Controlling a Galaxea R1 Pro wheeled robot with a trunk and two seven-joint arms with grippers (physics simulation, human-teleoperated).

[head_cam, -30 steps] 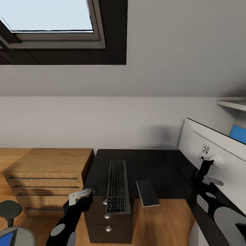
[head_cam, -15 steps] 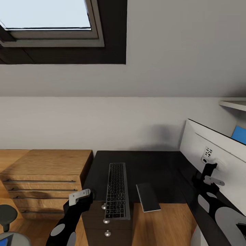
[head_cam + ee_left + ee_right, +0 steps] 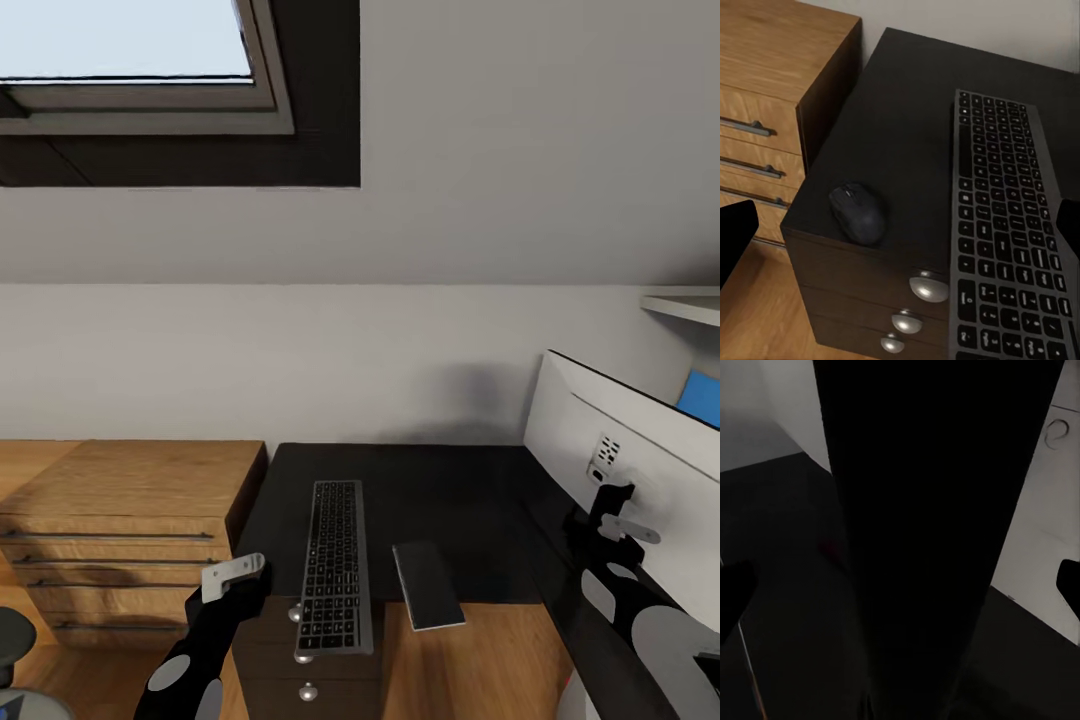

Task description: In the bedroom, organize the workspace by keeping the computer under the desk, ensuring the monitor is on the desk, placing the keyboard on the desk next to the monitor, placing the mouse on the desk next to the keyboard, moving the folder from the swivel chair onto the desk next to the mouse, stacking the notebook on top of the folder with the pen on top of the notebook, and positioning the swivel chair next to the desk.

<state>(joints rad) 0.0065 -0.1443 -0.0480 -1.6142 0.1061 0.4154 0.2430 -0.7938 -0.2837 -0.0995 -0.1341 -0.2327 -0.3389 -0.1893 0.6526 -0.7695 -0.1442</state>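
Note:
The black desk (image 3: 450,500) carries the grey keyboard (image 3: 335,565) and a thin dark grey notebook (image 3: 428,585); both overhang its front edge. The monitor (image 3: 620,450) stands at the right, pale back towards me. My left gripper (image 3: 250,578) hovers open over the desk's left corner. In the left wrist view, the black mouse (image 3: 859,212) lies near that corner, left of the keyboard (image 3: 1005,232). My right gripper (image 3: 615,520) is open at the monitor's black stand (image 3: 937,532), which rises between its two fingers (image 3: 735,589).
A light wooden dresser (image 3: 130,530) stands against the desk's left side. The drawer unit's silver knobs (image 3: 928,286) face me under the keyboard. Part of the swivel chair (image 3: 8,640) shows at the bottom left. A skylight (image 3: 120,50) and a shelf (image 3: 685,303) are overhead.
The whole head view has shifted, so the camera moved: desk things sit lower and the chair has slid almost out of view. Both arms keep their places in the picture.

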